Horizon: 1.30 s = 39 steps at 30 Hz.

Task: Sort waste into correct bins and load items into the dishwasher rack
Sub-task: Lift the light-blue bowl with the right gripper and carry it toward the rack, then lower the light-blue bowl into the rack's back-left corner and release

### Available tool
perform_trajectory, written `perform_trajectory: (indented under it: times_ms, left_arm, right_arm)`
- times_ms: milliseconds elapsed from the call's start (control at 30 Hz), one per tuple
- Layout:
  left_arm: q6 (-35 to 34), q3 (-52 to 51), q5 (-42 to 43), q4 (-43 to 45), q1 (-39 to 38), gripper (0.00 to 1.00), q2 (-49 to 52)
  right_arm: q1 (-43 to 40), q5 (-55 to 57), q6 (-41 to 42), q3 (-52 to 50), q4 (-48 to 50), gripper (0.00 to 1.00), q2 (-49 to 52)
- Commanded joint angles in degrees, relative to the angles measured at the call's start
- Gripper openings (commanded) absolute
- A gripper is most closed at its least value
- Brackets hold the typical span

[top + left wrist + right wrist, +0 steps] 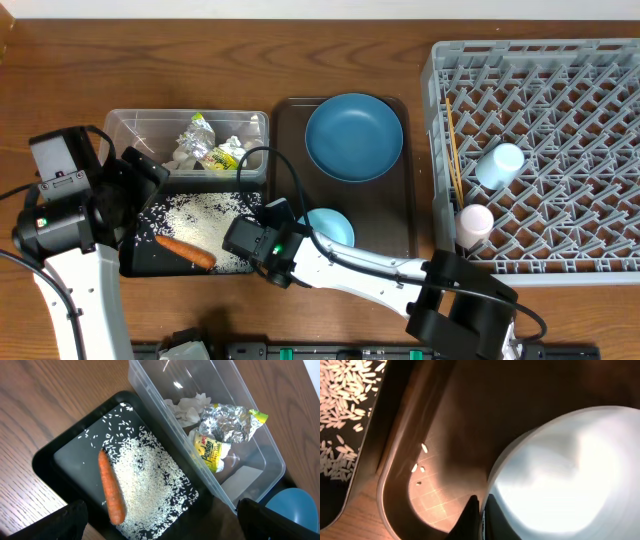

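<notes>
Two grippers are in play, and my right gripper (pixel 480 516) is pinching almost fully closed on the left rim of the pale blue bowl (pixel 333 226). That bowl is sitting at the near end of the dark brown serving tray (pixel 408 190), close to the front edge of the counter, and a few stray grains (pixel 424 448) are lying on the tray floor just beside my fingertips. I am holding my left gripper (pixel 160 515) above the black tray (pixel 70 460) near the back left corner, its fingers spread wide and gripping nothing. Inside that tray the white rice (pixel 145 485) is lying in a loose patch, with the orange carrot (pixel 111 492) lying along its edge. Touching the tray's far side, the clear tub (pixel 200 380) is holding the crumpled tissue (pixel 187 407) and the yellow-green wrapper (pixel 212 452). Toward the back edge, the dark blue plate (pixel 353 136) is resting at the far end of the serving tray. Along the right edge, the dishwasher rack (pixel 580 150) is carrying the light blue cup (pixel 499 165), the pink cup (pixel 476 222) and the chopsticks (pixel 453 150), all by its left wall.
</notes>
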Motion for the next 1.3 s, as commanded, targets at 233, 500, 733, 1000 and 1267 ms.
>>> perform_trajectory:
  times_ms: [233,500,733,1000,1267]
  left_arm:
    - [0.5,0.7,-0.7,-0.2,0.2,0.97,0.2]
    - [0.5,0.7,-0.7,-0.2,0.2,0.97,0.2]
    - [0.5,0.7,-0.7,-0.2,0.2,0.97,0.2]
    - [0.5,0.7,-0.7,-0.2,0.2,0.97,0.2]
    - [0.5,0.7,-0.7,-0.2,0.2,0.97,0.2]
  right_arm:
    - [-0.9,3.5,-1.9,-0.1,-0.8,0.01,0.5]
    - [-2.8,3.5,-3.6,1.3,-3.1,0.01,-8.0]
    - [-8.3,0.2,-11.1,1.3,-2.5,0.01,-26.3]
    - [-30.0,-16.9,-20.9,1.3,-0.5,0.01,-42.5]
    - [-57.8,-37.1,-35.9,1.3,6.4,0.01,-45.0]
